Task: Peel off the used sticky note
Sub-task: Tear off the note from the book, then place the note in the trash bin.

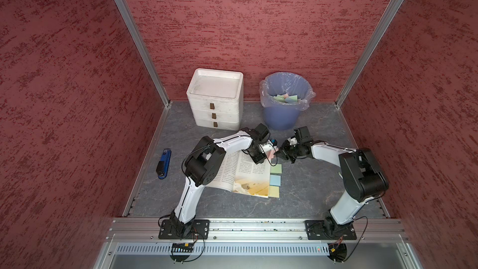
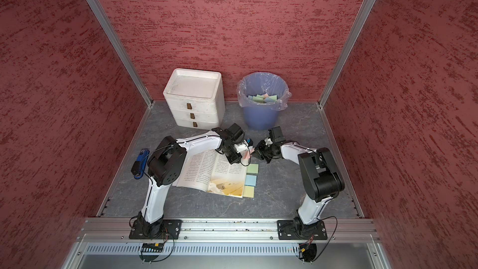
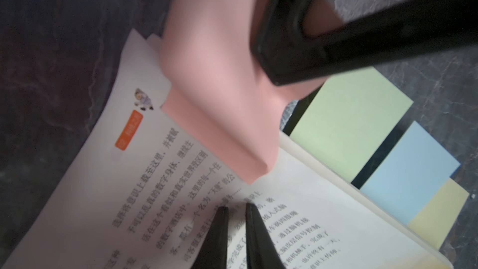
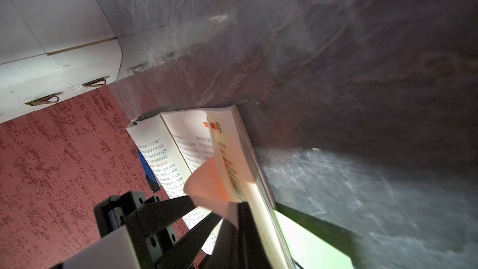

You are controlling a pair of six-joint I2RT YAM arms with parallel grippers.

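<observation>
We find the right end effector point(image 1: 278, 154) pinching the pink sticky note point(image 3: 219, 78). The left end effector point(image 3: 236, 210), pressed together, rests on the book point(image 3: 297, 197). We advise a slow, low peel.

Top views: sat high at the front, looking steeply down; both covered the whole table point(image 1: 310, 190).
Wrist views: sat close in; both showed the open book point(image 3: 310, 190).

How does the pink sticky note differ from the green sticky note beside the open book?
The pink note is curled and lifted off the page; the green note lies flat. The right gripper pinches the pink note; nothing touches the green note. The pink note sticks to a printed page of the book; the green note juts past the book's edge. Both are blank pastel paper.
</observation>
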